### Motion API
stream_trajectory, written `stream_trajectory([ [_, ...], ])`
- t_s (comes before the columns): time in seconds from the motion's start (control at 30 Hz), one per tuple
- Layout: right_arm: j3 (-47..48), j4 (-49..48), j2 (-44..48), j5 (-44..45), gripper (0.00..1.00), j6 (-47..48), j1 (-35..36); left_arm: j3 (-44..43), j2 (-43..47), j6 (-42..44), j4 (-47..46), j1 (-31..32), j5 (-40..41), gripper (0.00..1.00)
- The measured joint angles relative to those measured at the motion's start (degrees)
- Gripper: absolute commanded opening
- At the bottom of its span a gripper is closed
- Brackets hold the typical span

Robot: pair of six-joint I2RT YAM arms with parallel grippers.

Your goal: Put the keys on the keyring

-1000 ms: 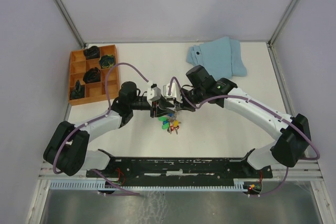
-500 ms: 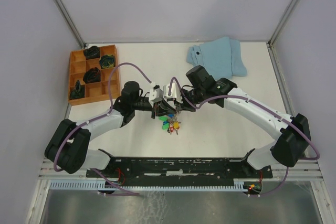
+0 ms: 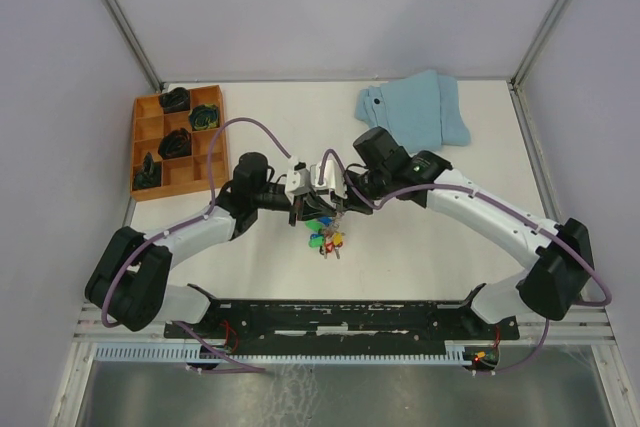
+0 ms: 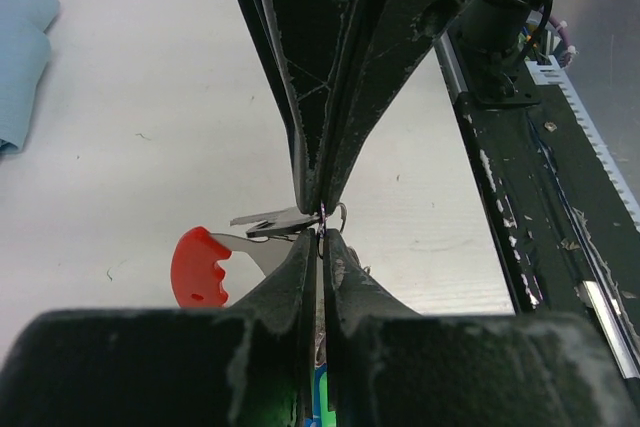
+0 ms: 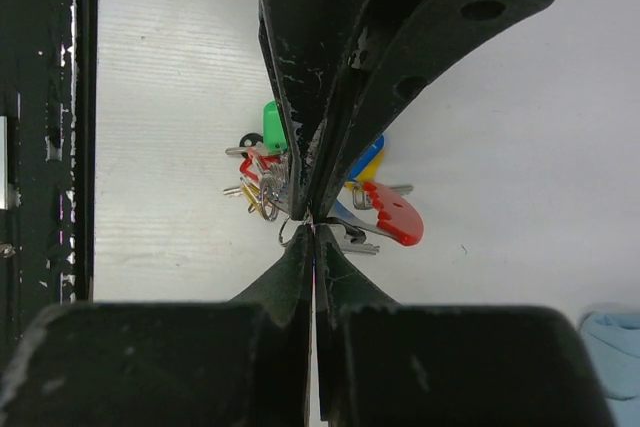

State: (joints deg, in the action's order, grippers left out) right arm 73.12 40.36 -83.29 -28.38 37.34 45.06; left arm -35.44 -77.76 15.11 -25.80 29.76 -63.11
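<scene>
While both arms reach in from either side, keys [image 3: 325, 239]: a bright bunch with green, yellow, blue and red heads, just near of the two hands at the middle of the tabletop [image 3: 450, 257]; whether it hangs or rests I cannot tell.
keyring [image 5: 392, 219]: a red-headed key lies just beside the fingertips, against the bunch; the ring, a thin wire loop, appears to run into the pinch point.
left hand [image 4: 320, 245]: fingers pressed together on that thin metal, coming from the left; probably the steadying grip.
right hand [image 5: 313, 235]: also pressed together, tip to tip with the other, coming from the right; two opposed pinches would let the ring be spread or turned so a key can thread on.
stage: mid-threading, by my judgement.
risk: the wire is thin enough to slip from either pinch.
tray [image 3: 140, 162]: orange, far left, dark lumps [image 3: 175, 142] in its compartments, well apart.
cloth [image 3: 415, 107]: light blue, folded, far right.
</scene>
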Motion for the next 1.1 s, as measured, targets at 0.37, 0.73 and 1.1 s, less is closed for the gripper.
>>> stream_trajectory([
  [0.37, -4.2, -0.7, 4.3, 3.7, 0.01, -1.6, 0.2, -1.4, 0.0, 0.9, 2.2, 0.3, 1.1, 0.03],
  [0.73, -9.5, -6.8, 6.0, 4.5, 0.01, -5.2, 0.0, -1.2, 0.0, -3.7, -0.1, 0.4, 5.7, 0.03],
  [1.1, -17.2, -21.7, 6.1, 7.9, 0.01, -9.3, -0.3, 0.7, -0.3, -14.5, -7.0, 0.4, 15.0, 0.03],
])
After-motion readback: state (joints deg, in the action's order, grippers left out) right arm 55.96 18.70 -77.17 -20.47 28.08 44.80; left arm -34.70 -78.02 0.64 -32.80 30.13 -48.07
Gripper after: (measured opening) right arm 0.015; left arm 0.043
